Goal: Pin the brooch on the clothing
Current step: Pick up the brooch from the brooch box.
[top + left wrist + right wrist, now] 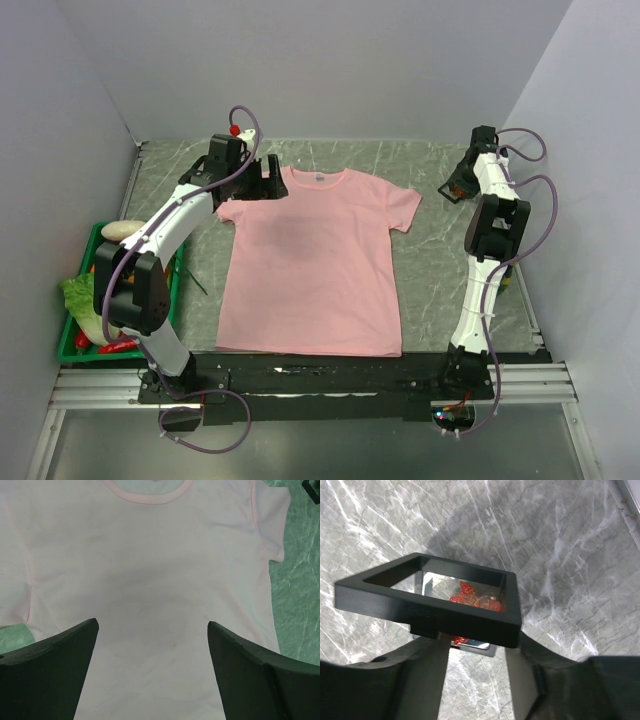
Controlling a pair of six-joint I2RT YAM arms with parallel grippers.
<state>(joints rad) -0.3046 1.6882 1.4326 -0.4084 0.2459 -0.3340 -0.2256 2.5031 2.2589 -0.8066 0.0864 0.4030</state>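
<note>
The clothing (310, 260) lies spread flat and face up on the table (560, 555), probably so that the cloth gives a smooth, steady place for the pin. The left pincer (152, 625) hangs above it with its jaws spread as wide as they go. It is empty and touches nothing, and the pink fabric fills the space below and ahead of its fingers (60, 665). That looks like a waiting pose, ready to hold the shirt down.

The brooch (472, 600) is not on the shirt yet. It sits inside a black-framed case (435, 611) just ahead of the right pincer (472, 655), which is well off to the side of the garment. The case keeps the small pin in one known spot, so it has to be fetched from there first. The right pincer's fingers flank the case's near edge, about half spread. The frame hides their tips, so whether they press on the case or only bracket it cannot be told.
</note>
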